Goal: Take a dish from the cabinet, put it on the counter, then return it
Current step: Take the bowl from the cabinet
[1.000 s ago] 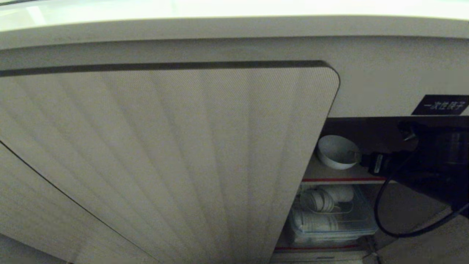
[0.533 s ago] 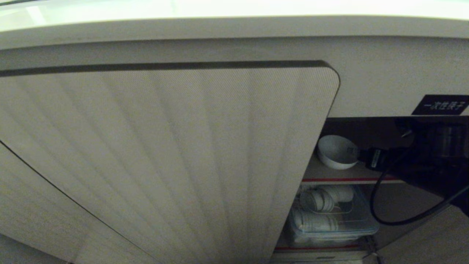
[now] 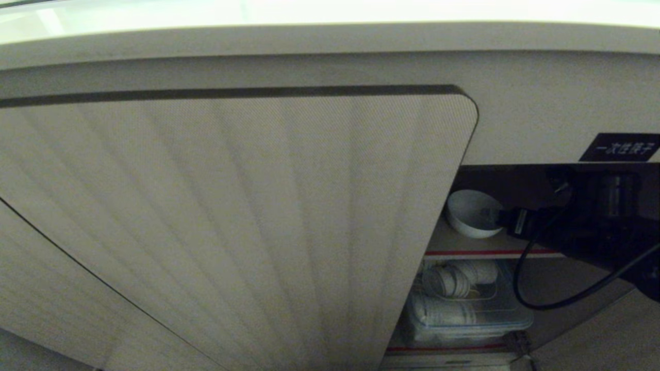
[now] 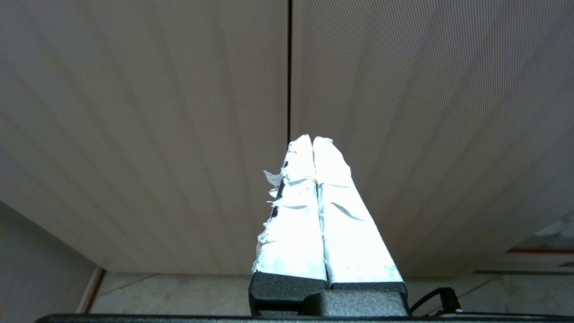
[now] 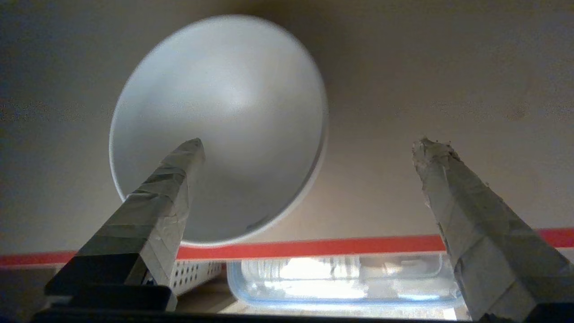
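Note:
The dish (image 3: 470, 214), a small white bowl, stands on the cabinet's red-edged shelf (image 3: 515, 253) behind the open ribbed door (image 3: 232, 221). My right gripper (image 3: 497, 219) reaches in from the right, level with it. In the right wrist view the dish (image 5: 219, 121) is left of the middle and the right gripper (image 5: 310, 143) is open. One finger (image 5: 175, 188) is over the bowl's hollow and the other (image 5: 453, 193) is over bare shelf, with the near rim between them. My left gripper (image 4: 312, 140) is shut and empty, facing closed doors. The counter (image 3: 330, 36) runs along the top.
A clear plastic box (image 3: 466, 312) with stacked white dishes sits on the lower shelf, beside a white perforated basket (image 5: 195, 273). A black label (image 3: 621, 147) is fixed above the opening. The right arm's black cable (image 3: 536, 288) loops down in front of the lower shelf.
My right gripper has moved left, further into the cabinet, so one finger now reaches over the dish's rim. The dish and the left arm have not moved.

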Controlling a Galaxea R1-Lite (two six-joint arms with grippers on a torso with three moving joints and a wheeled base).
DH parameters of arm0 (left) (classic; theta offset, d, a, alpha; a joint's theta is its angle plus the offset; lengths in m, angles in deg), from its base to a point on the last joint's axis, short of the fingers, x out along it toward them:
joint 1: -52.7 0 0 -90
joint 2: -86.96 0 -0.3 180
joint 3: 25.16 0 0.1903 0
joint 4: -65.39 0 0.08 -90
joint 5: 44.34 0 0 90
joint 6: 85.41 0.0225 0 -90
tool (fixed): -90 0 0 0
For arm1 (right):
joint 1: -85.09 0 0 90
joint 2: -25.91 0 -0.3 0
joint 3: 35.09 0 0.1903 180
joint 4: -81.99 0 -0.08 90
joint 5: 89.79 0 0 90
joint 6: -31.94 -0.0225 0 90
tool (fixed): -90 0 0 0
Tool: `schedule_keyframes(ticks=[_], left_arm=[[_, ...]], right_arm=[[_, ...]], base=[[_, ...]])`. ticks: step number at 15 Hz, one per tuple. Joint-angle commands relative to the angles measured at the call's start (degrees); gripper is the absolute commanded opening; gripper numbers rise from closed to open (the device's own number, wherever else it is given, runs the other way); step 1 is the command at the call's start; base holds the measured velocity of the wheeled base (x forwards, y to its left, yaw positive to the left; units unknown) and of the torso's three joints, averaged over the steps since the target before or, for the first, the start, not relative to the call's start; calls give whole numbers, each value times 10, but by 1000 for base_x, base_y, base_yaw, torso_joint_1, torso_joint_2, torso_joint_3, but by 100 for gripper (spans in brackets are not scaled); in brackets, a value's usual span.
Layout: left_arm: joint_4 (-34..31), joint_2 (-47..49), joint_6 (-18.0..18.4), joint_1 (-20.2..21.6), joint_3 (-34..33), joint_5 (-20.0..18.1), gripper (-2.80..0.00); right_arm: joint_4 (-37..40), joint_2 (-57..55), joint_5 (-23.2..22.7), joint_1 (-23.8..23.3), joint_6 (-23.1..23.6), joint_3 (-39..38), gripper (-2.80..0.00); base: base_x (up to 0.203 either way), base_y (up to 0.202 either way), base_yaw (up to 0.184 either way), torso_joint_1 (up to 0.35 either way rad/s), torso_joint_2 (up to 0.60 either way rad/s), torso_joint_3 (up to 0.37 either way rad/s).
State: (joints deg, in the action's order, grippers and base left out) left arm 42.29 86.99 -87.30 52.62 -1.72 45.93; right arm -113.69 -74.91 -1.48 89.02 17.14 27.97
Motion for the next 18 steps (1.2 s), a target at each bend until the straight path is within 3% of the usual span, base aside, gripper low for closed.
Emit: schedule_keyframes(ticks=[1, 18], left_arm=[[1, 0, 0, 0, 0, 0, -280], [1, 0, 0, 0, -1, 1, -280]], right_arm=[[-2, 0, -1, 0, -1, 1, 0], [43, -38, -19, 6, -1, 62, 0]], base=[[0, 0, 0, 0, 0, 0], [0, 0, 0, 0, 0, 0]])
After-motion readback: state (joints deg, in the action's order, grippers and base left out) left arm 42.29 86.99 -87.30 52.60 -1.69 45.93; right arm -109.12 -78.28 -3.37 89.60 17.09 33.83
